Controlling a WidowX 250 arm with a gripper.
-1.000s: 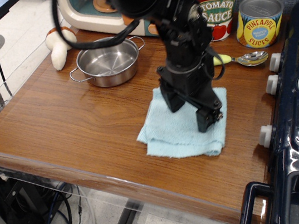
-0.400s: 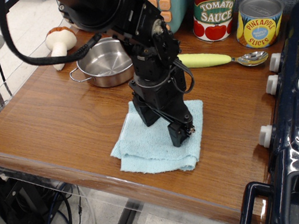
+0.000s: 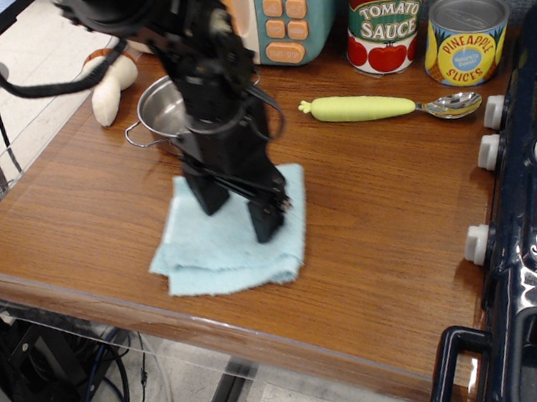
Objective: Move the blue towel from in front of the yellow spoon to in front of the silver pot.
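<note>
Pressing down with both fingers spread apart, my pincer point(image 3: 238, 216) pins the blue towel point(image 3: 228, 253) near the bench's front edge, just before the silver pot point(image 3: 163, 119). It looks light, soft and floppy, so I judge a pinch into its folded middle holds better than its loose layered edges.

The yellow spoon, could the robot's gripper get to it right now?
Probably yes. The yellow spoon lies in the open on the table with bare wood around it, but the gripper is down on the blue towel now.

Bright even overhead light, soft shadows, sheen on wood.
</note>
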